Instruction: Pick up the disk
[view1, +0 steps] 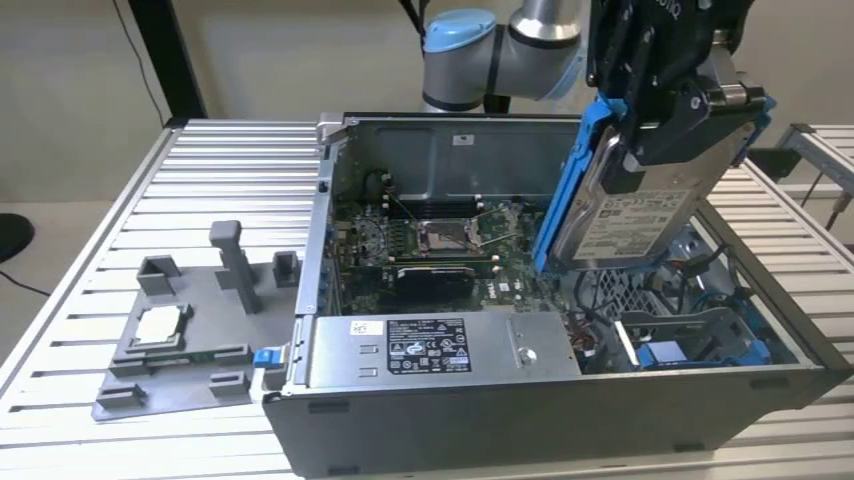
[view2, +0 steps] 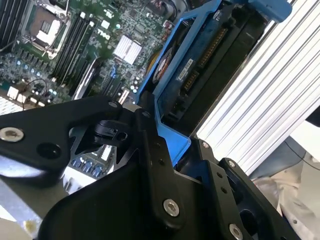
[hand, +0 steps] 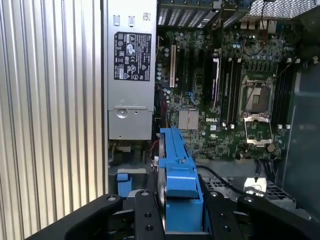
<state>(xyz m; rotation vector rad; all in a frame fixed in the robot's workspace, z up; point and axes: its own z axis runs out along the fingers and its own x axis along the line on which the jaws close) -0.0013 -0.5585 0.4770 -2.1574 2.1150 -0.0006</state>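
Grey power supply box (view1: 441, 345) sits at near edge of open computer case (view1: 334, 200) in exterior view; case rests on slatted metal counter (view1: 214, 170); hand (view1: 674, 100) closed on disk (view1: 627, 205), disk upright and lifted above case's drive bay, blue frame along its edge; grey fixture (view1: 187, 350) with small chip beside case on exterior view's left; second wrist view: black fingers (view2: 145, 145) clamp blue frame of disk (view2: 200, 65), motherboard (view2: 75, 45) beyond; first wrist view: disk (hand: 177, 175) edge-on between fingers (hand: 145, 220), above motherboard (hand: 225, 100).
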